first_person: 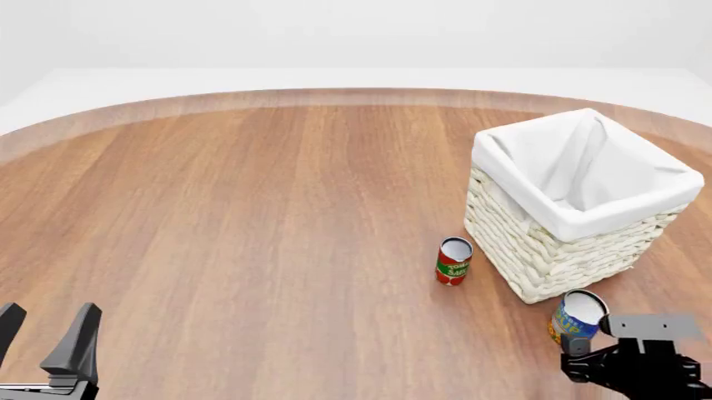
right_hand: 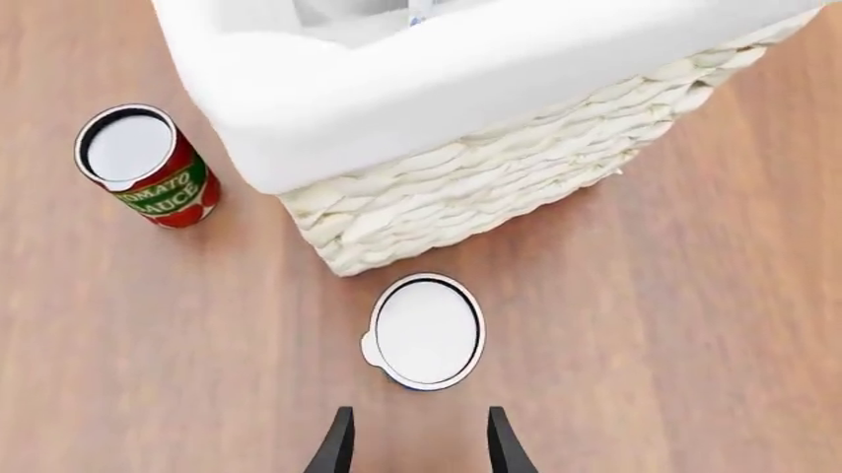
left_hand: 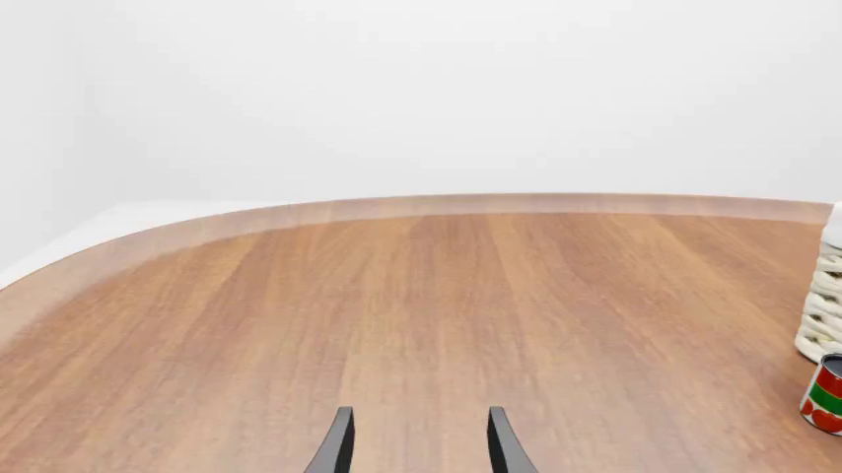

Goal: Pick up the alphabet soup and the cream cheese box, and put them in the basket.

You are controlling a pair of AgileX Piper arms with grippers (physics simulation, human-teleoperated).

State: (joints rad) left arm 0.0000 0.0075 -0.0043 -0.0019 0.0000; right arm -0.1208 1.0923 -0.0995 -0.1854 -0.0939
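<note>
My right tool hangs over the bench with its jaws spread and nothing between them. Just ahead of its tips stands the soup can, upright, silver top toward me, untouched. In the front view that can sits near the front corner of the basket, beside it but apart. The red and green tomato sauce can stands upright near the basket's left wall. I cannot make out the cream cheese box in any view. My left tool is also released, jaws parted over bare wood, well apart from everything.
</note>
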